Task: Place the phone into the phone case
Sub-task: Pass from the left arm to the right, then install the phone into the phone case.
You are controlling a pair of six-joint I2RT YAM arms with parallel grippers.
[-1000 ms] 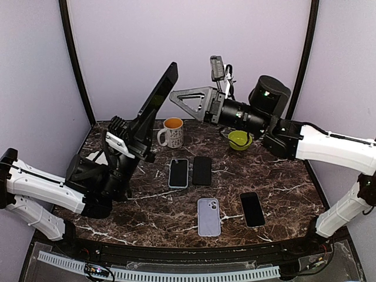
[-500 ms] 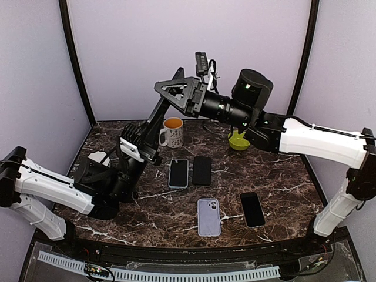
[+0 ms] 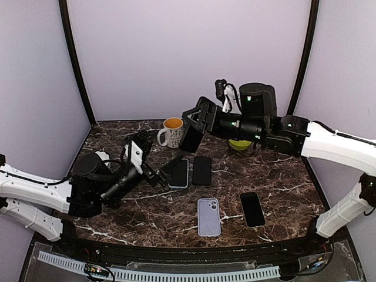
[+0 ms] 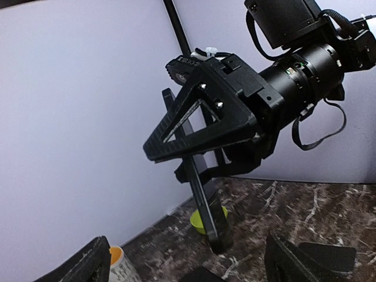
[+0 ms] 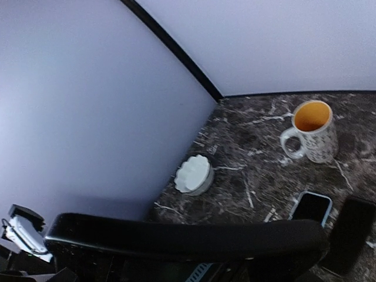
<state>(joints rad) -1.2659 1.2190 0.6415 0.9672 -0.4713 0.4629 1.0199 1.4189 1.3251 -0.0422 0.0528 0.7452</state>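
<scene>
Clamping the black phone (image 3: 191,140) in our right gripper (image 3: 197,121), we hold our left gripper (image 3: 155,156) wide apart at its eight o'clock

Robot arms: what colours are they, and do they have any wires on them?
The left arm and right arm have smooth white shells with chunky black round joints. The left end effector and right end effector are black; the right one's fingers are hollow triangles. A thin black cable loops beside the right wrist.
</scene>
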